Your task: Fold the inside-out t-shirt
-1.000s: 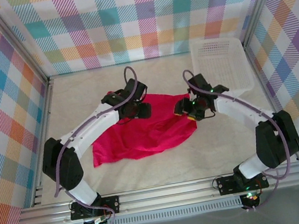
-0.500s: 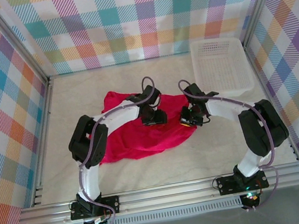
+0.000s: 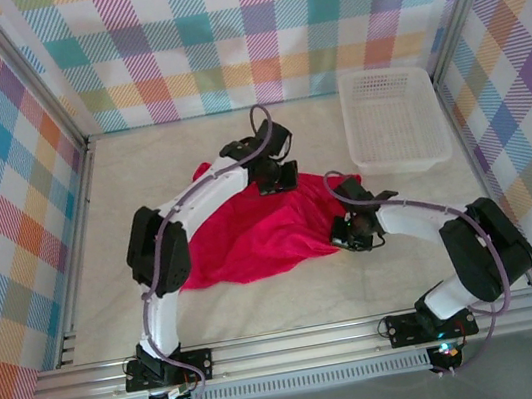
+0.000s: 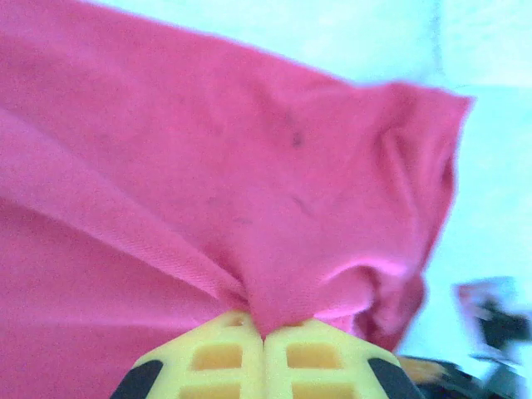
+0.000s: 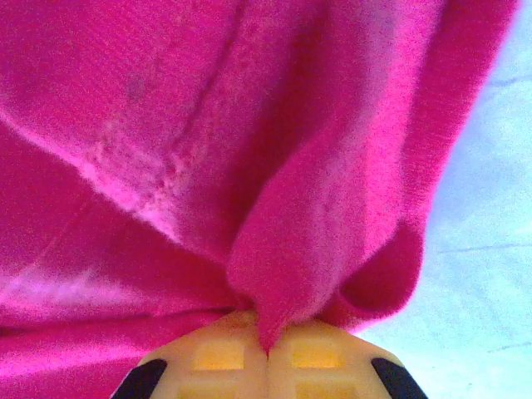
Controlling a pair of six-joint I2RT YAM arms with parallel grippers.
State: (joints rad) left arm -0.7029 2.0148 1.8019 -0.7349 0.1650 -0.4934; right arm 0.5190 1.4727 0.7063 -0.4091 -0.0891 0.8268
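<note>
Crimson-red soft-fabric t-shirt (image 3: pixel 247 238) lies crumpled mid-way across the pale table (image 3: pixel 409 273) — pinched by both grippers.
It looks light, limp and prone to sagging, so edges and hems suit best. The long axis runs roughly left–right, but the neckline's direction is unclear. The left gripper (image 3: pixel 275 176) is clenched on a far-edge fold — the right gripper (image 3: pixel 350 237) on a near-right fold.

1 white basket (image 3: pixel 394 118): far right of table (image 3: pixel 141 174) | plaid walls (image 3: pixel 249 30): 3 sides

The bench (image 3: pixel 263 306) is a pale, faintly marbled surface. A crumpled crimson t-shirt (image 3: pixel 253 247) lies spread across its middle, well back from the near edge. A white lattice basket (image 3: pixel 397 164) sits in the far right corner, close to the t-shirt.
</note>
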